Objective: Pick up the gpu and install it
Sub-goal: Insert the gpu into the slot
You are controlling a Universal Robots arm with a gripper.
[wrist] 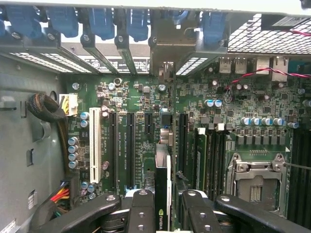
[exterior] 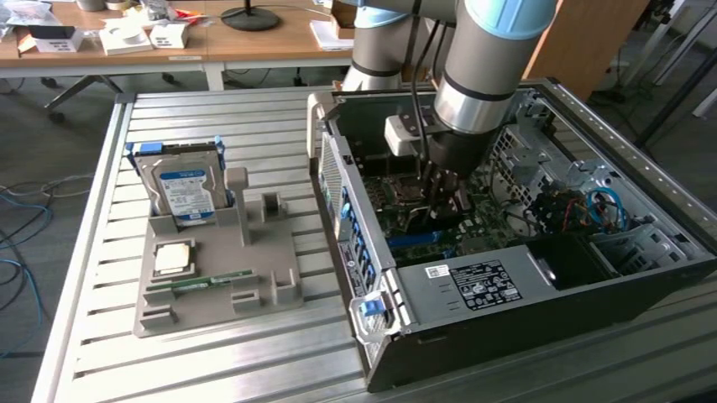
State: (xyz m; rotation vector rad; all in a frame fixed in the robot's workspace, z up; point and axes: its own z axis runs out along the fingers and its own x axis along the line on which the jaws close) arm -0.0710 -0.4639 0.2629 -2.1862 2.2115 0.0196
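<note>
In the wrist view I see the gpu (wrist: 163,167) edge-on, a thin dark card with a green logo near my fingers. It stands upright over the motherboard (wrist: 204,97), between the long black slots (wrist: 130,145). Its pale metal bracket end (wrist: 167,68) reaches the case's rear slot openings. My gripper (wrist: 163,201) is shut on the card, with a black finger (wrist: 140,211) on each side of it. In the exterior view the gripper (exterior: 439,201) is lowered deep inside the open computer case (exterior: 471,285), just above the board.
A white slot (wrist: 95,145), memory sticks (wrist: 201,155) and the CPU socket (wrist: 255,182) flank the card. Blue latches (wrist: 102,22) line the rear wall. On the table, a grey fixture (exterior: 269,277) holds a hard drive (exterior: 185,189), a CPU (exterior: 174,256) and a memory stick (exterior: 201,282).
</note>
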